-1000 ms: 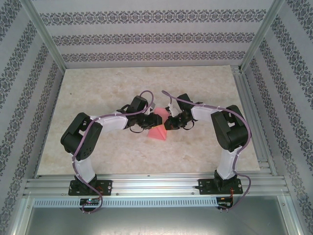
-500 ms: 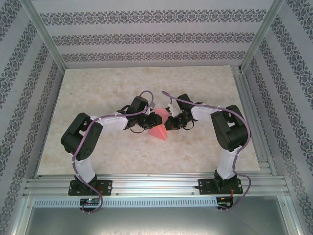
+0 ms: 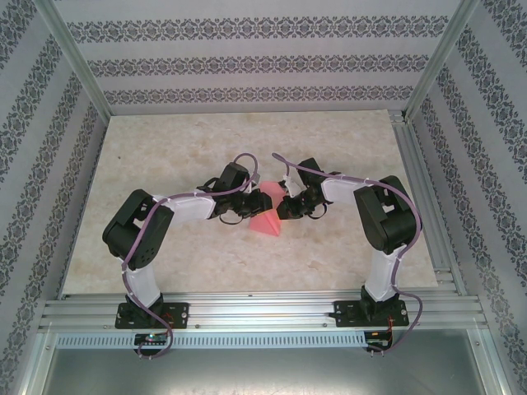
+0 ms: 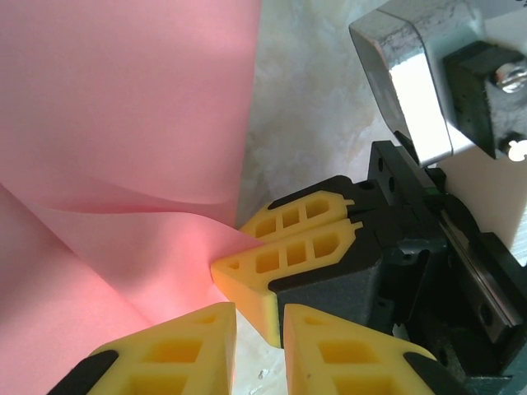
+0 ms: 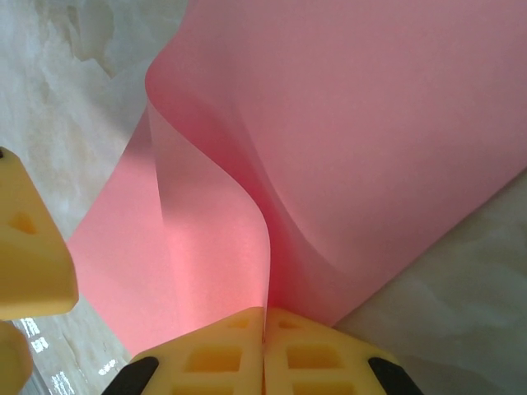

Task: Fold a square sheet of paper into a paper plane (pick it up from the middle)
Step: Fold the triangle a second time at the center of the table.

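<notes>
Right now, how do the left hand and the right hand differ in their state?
The right hand is shut; the left hand shows a gap between its fingers. The right hand pinches the square sheet of paper; the left hand grips nothing that I can see. Both have yellow fingers.

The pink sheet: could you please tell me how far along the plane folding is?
Early. Done: one part of the square sheet of paper is lifted and curled over, with no pressed crease that I can see. In hand: the right gripper is shut on its edge; the left gripper stands slightly open beside it. Left: every fold, nose and wings alike.
</notes>
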Robot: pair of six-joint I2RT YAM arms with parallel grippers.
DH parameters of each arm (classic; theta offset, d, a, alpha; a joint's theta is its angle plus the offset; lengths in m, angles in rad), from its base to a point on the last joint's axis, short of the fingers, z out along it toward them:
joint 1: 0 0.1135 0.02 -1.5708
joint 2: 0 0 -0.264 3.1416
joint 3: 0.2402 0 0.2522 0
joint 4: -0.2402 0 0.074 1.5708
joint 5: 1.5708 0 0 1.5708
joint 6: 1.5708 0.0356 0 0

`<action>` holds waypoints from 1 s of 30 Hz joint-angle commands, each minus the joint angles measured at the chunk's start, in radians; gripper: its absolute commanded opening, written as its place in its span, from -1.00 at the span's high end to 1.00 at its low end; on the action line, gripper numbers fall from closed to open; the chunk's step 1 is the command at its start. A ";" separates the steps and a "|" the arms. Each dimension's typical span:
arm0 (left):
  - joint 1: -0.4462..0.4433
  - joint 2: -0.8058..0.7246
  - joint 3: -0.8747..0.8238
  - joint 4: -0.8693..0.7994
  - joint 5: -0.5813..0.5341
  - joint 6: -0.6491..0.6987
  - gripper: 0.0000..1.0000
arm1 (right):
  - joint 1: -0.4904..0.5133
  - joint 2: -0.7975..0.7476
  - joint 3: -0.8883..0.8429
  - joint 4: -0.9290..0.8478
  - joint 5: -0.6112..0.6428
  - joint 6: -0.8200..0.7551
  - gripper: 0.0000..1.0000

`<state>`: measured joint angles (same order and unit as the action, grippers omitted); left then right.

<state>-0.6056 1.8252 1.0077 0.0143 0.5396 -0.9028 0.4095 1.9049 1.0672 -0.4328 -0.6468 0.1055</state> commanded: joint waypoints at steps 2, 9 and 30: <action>-0.017 0.000 -0.015 0.018 -0.020 -0.008 0.52 | -0.012 0.006 0.034 0.025 -0.036 -0.009 0.85; -0.018 -0.007 -0.019 0.009 -0.024 -0.002 0.52 | -0.014 0.011 0.043 0.010 -0.029 -0.017 0.85; -0.018 0.026 -0.025 0.044 -0.014 -0.018 0.54 | -0.012 0.033 0.045 0.000 0.001 -0.017 0.85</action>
<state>-0.6109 1.8267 0.9974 0.0151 0.5320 -0.9043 0.4095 1.9293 1.0916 -0.4351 -0.6556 0.1051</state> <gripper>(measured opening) 0.228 0.076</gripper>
